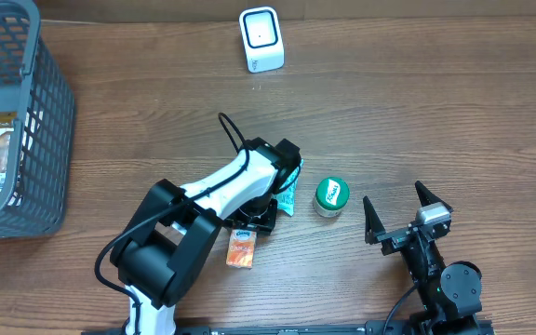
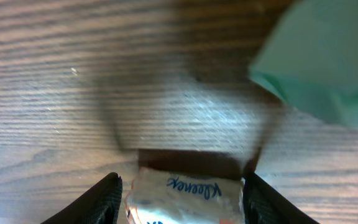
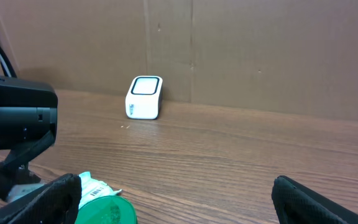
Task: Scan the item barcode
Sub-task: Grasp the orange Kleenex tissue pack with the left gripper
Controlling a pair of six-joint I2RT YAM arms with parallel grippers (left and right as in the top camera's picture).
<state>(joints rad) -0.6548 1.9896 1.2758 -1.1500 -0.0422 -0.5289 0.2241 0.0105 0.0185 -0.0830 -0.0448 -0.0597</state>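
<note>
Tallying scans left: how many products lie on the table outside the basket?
3: Kleenex packet straddled by the left gripper, teal pack beside that arm, green-lidded tub further right. The arm may hide more.

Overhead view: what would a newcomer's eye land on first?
The white left arm dominates mid-table, its left gripper down over a Kleenex pack, one finger on either side of it. Next is the small white scanner, alone at the far edge, and the grey basket at the left edge with packaged goods inside. The right gripper sits wide open and empty near right, beside a green-lidded tub.
</note>
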